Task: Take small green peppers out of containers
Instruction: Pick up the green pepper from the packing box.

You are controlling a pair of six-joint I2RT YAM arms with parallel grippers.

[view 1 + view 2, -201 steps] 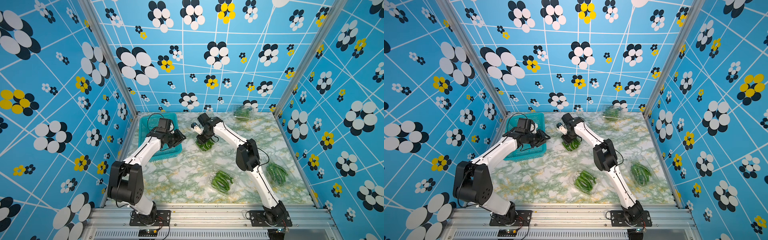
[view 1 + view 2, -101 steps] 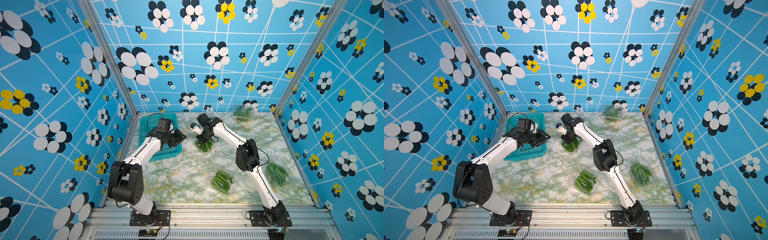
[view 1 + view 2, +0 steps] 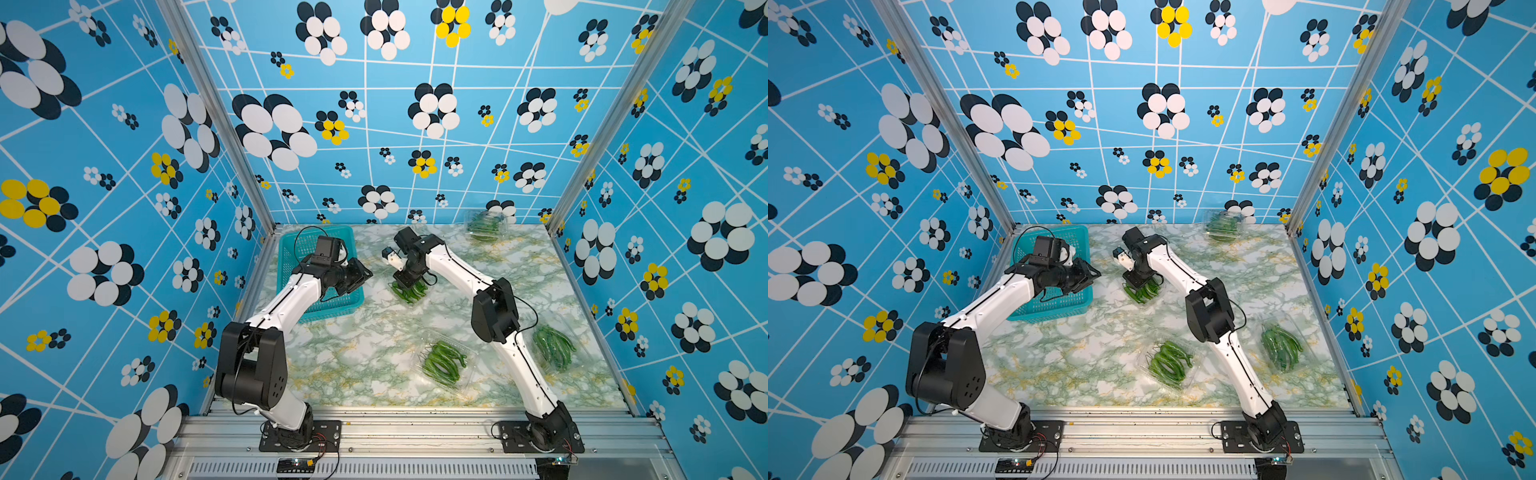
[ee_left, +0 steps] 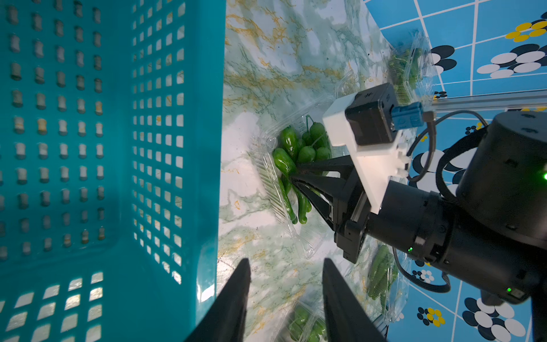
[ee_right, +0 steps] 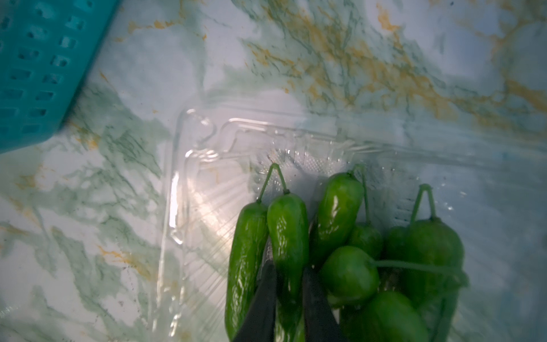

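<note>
right gripper [image 5: 287, 266] looks pinched on just one pepper [image 5: 285, 225] (blurry, tbh), so tangled stems could drag the flimsy clear box [image 5: 177, 177] along, or the pepper slips, while left gripper [image 4: 285, 262] hangs spread, empty.

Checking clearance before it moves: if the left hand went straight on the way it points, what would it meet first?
Probably the open clear container holding green peppers, where the right hand is reaching in, though depth is unclear.
</note>
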